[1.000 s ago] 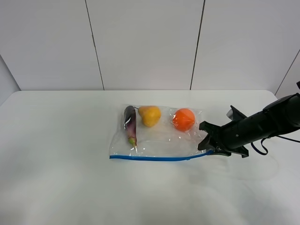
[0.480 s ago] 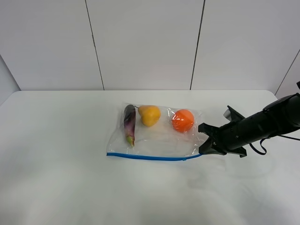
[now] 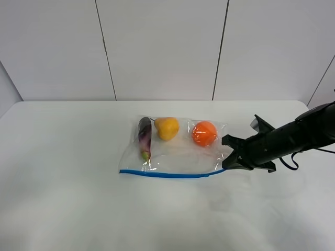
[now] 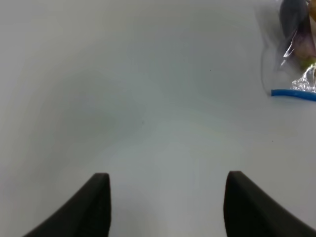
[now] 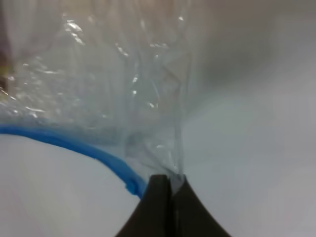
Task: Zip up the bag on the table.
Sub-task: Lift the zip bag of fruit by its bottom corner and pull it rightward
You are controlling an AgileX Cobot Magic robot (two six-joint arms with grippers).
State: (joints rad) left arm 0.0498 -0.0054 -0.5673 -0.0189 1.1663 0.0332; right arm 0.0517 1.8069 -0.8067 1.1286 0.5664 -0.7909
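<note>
Bag (image 3: 180,157) is lying flat near the middle of the white table (image 3: 68,178), its clear plastic crinkling and catching the light. Its blue zipper strip (image 3: 167,174) is running along the edge nearest the high camera, bowing slightly along its length. Inside, a purple eggplant (image 3: 144,137) is lying at the left end, a yellow pear (image 3: 167,128) is sitting just beside it by the far edge, and an orange (image 3: 204,133) is resting further right, also by the far edge. The right gripper (image 3: 226,166) is reaching in low from the right side of the table, and its jaws are pressing together on the bag's near right corner, at the end of the zipper strip. In the right wrist view the two dark fingertips are meeting with a fold of clear film pinched between them, and the blue strip is curving away just beside them. The left gripper (image 4: 167,175) is hanging over the table, well apart from the bag's left end, with its jaws standing wide apart and holding nothing
</note>
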